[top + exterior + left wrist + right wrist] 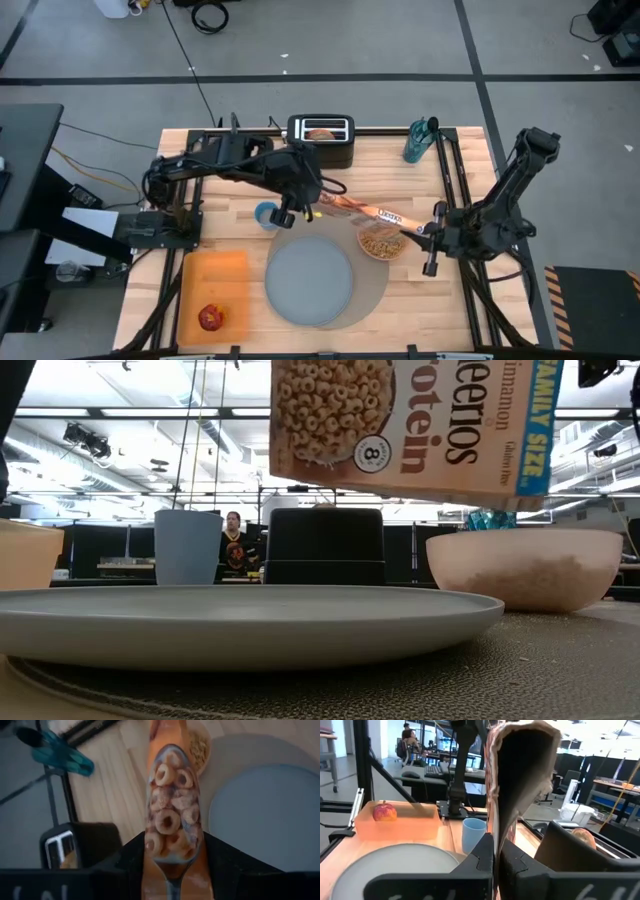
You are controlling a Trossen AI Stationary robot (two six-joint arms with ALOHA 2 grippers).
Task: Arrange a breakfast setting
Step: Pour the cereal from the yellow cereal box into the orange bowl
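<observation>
High view shows you the cereal box (362, 211) slung between both arms, lying nearly flat above the table with its open end over the pink bowl (384, 243). Your left gripper (300, 200) clamps the closed end of the box near the toaster (321, 129); your right gripper (430, 232) is pinched tight on a flap at the open mouth, as the right wrist view confirms with thin card caught between its fingers.

Treat the box as light, thin card: it will buckle under a hard squeeze and twist if the two arms drift apart or disagree in height. The flap is the weak hold and could tear, so let the left grip across the box's narrow faces carry the load.

Cereal already sits in the bowl, which rests on the round mat (372, 290) just beside the plate (310, 279). The bowl looks like light plastic and will likely slide if knocked. The blue cup (266, 215) stands near the plate, and the apple (210, 318) waits on the orange board (212, 292).
</observation>
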